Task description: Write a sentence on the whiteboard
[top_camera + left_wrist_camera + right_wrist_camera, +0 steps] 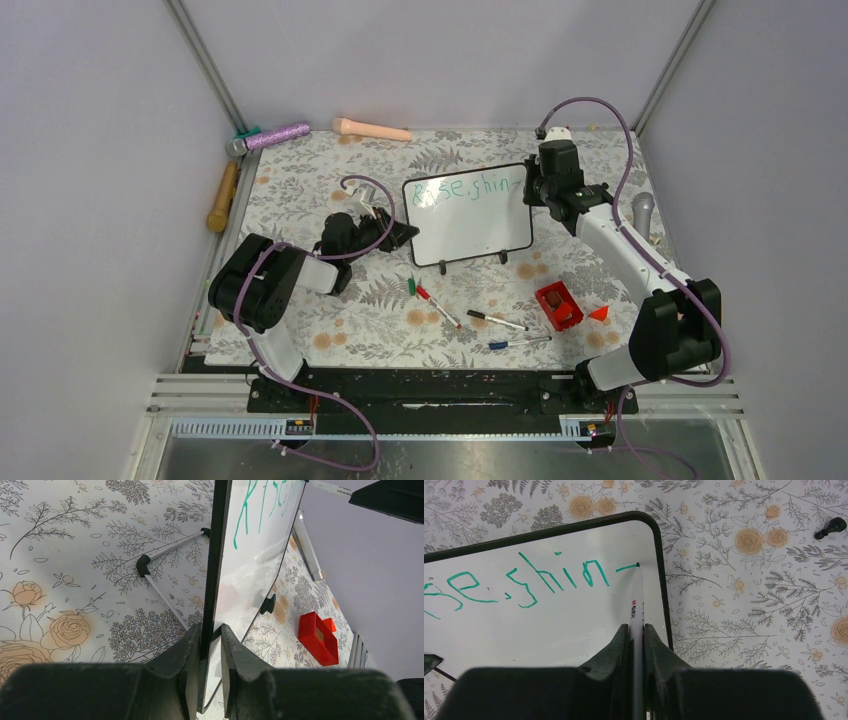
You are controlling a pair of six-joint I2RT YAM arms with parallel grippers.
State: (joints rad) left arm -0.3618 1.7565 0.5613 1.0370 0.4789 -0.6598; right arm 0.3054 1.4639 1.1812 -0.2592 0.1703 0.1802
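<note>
the unfinished sentence reads "rise, shin" on the whiteboard; left gripper pinches its edge, right gripper clamps a marker mid-letter at its top corner.

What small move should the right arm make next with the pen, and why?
Probably curl the tip up and back leftward, tightly, to finish the letter. The marker in the right gripper touches the whiteboard at the end of a short dash after "shin" in the sentence, and the black frame is close on its right. The left gripper clamps the board's edge.
</note>
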